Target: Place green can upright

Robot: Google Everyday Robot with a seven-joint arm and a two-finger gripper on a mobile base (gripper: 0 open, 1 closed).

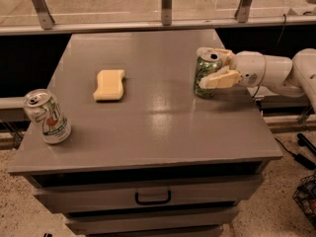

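Observation:
The green can (pixel 205 77) stands upright near the right edge of the grey table (pixel 158 132). It has a dark green speckled body and a silver top. My gripper (pixel 202 68) reaches in from the right on a white arm (pixel 269 72). Its two cream fingers sit on either side of the can, one finger (pixel 220 79) on the near side and the other behind the can's top. The gripper is open around the can, and the can's base rests on the table.
A paler 7UP can (pixel 47 116) stands upright at the table's front left corner. A yellow sponge (pixel 109 85) lies left of centre. A drawer with a handle (pixel 153 197) is below the tabletop. A rail with metal posts (pixel 166 4) runs behind.

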